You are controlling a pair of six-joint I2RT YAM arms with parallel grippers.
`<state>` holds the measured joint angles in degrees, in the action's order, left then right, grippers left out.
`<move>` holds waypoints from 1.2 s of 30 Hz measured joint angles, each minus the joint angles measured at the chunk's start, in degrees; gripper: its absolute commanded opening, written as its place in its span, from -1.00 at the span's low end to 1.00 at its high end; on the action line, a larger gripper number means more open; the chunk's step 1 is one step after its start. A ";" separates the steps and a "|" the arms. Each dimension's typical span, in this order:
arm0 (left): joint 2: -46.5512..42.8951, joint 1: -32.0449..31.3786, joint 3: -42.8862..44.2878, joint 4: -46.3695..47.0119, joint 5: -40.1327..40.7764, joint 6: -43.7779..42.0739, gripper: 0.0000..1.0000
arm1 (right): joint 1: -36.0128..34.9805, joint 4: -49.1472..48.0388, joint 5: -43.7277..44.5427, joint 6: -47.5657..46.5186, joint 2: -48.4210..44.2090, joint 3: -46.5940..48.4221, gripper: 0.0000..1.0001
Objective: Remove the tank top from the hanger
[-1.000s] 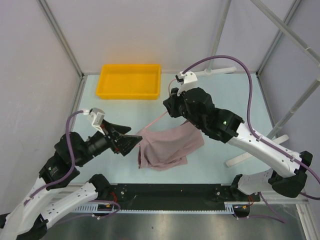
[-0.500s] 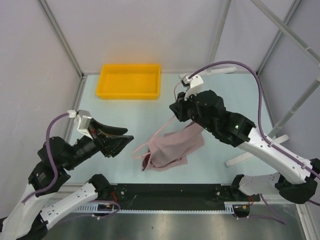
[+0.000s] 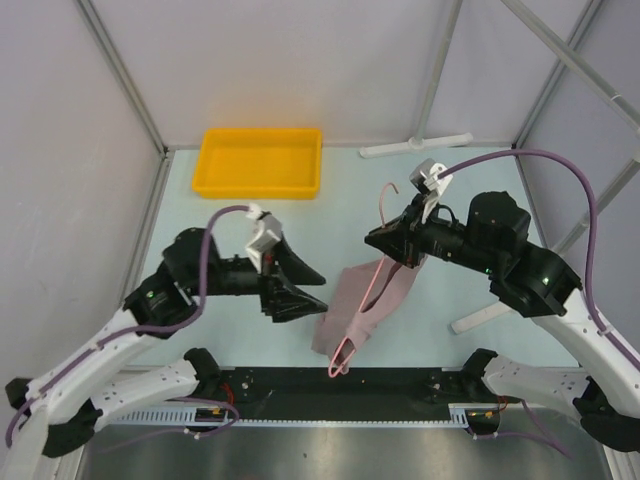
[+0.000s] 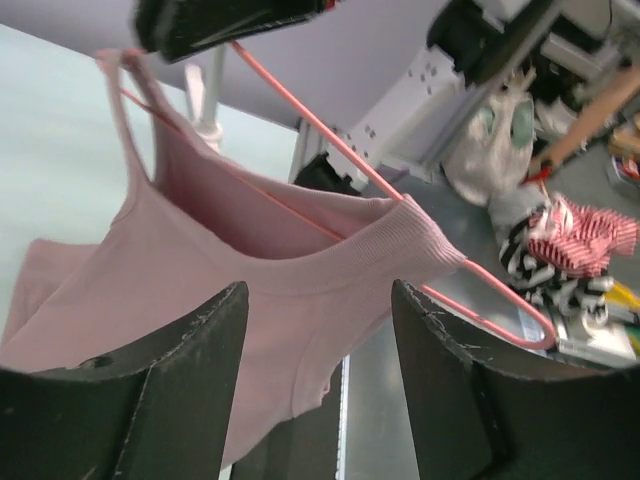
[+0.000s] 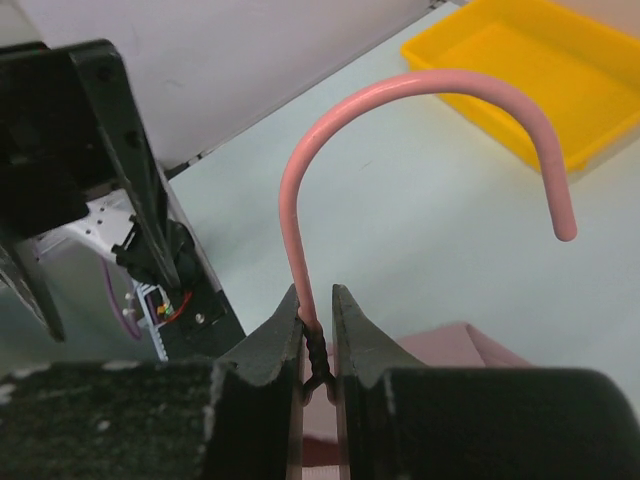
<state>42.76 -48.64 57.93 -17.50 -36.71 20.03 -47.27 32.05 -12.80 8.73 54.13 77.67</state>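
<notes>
The pink wire hanger [image 3: 371, 285] hangs steeply tilted above the table, hook [image 3: 385, 200] up and one corner [image 3: 343, 362] low near the front. The dusty-pink tank top [image 3: 362, 298] drapes on it, lifted off the table. My right gripper [image 3: 392, 243] is shut on the hanger's twisted neck [image 5: 318, 345], below the hook [image 5: 420, 90]. My left gripper [image 3: 308, 288] is open and empty just left of the tank top. In the left wrist view the tank top [image 4: 270, 270] and the hanger wire [image 4: 490, 300] hang just beyond my open fingers [image 4: 190, 390].
A yellow tray [image 3: 262, 162] stands at the back left, also in the right wrist view [image 5: 530, 60]. A white bar [image 3: 415, 147] lies at the back and another [image 3: 482, 317] at the right. Grey frame poles [image 3: 120, 75] border the table.
My right gripper lifted the hanger and swung it right, so the tank top left the table and now hangs steeply. My left gripper moved right, up to the garment.
</notes>
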 measured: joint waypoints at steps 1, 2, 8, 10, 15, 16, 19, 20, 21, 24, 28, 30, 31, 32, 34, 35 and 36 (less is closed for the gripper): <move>2.05 -1.70 0.44 0.55 -0.20 -0.98 0.29 | 0.24 0.33 -1.07 -0.04 -0.04 -0.11 -1.00; 3.69 -3.43 0.87 0.76 -0.04 -2.16 0.29 | 0.42 0.52 -1.92 -0.15 -0.04 -0.35 -1.00; 10.36 -12.61 1.40 2.29 0.66 -10.80 0.30 | 1.20 1.66 -6.16 -0.63 -0.11 -1.53 -1.00; 10.45 -13.88 1.40 3.32 0.09 -13.11 0.32 | 1.44 1.79 -7.54 -0.70 -0.22 -1.62 -1.00; 10.27 -14.97 0.98 7.43 -2.40 -16.04 0.35 | 1.79 1.95 -9.75 -0.87 -0.92 -1.97 -1.00; 10.27 -14.99 0.96 7.93 -2.78 -16.15 0.35 | 1.88 1.92 -9.99 -0.87 -0.98 -1.99 -1.00; 10.38 -15.02 0.96 9.46 -4.59 -16.20 0.35 | 2.03 1.92 -10.78 -0.87 -1.16 -2.34 -1.00; 10.47 -15.08 0.96 9.73 -5.31 -16.20 0.35 | 2.10 1.92 -10.93 -0.87 -1.16 -2.40 -1.00; 10.51 -15.10 0.92 9.77 -5.84 -16.20 0.35 | 2.14 1.95 -11.10 -0.87 -1.16 -2.49 -1.00; 10.60 -15.17 0.66 9.92 -7.65 -16.15 0.37 | 2.29 1.92 -11.52 -0.87 -1.16 -2.56 -1.00; 10.64 -15.28 -0.46 10.12 -8.83 -15.98 0.36 | 2.45 1.92 -11.72 -0.85 -1.16 -2.56 -1.00; 10.91 -15.43 -1.09 10.14 -8.92 -15.74 0.36 | 2.51 1.90 -11.76 -0.83 -1.18 -2.56 -1.00; 11.10 -15.63 -1.40 10.12 -8.94 -15.54 0.34 | 2.56 1.86 -11.85 -0.83 -1.18 -2.56 -1.00; 11.23 -15.89 -1.73 10.16 -8.83 -15.47 0.32 | 2.60 1.81 -11.93 -0.83 -1.18 -2.56 -1.00; 11.37 -16.57 -2.23 10.25 -8.52 -15.10 0.29 | 2.67 1.64 -12.02 -0.83 -1.18 -2.56 -1.00; 11.37 -16.83 -2.36 10.51 -8.52 -14.91 0.29 | 2.67 1.55 -12.07 -0.83 -1.18 -2.56 -1.00; 11.37 -17.07 -2.45 10.86 -8.50 -14.62 0.29 | 2.67 1.49 -12.09 -0.81 -1.16 -2.56 -1.00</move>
<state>54.13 -65.71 55.48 -6.63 -45.21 5.41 -44.60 33.54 -24.88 7.92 52.97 75.11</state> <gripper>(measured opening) 0.654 0.144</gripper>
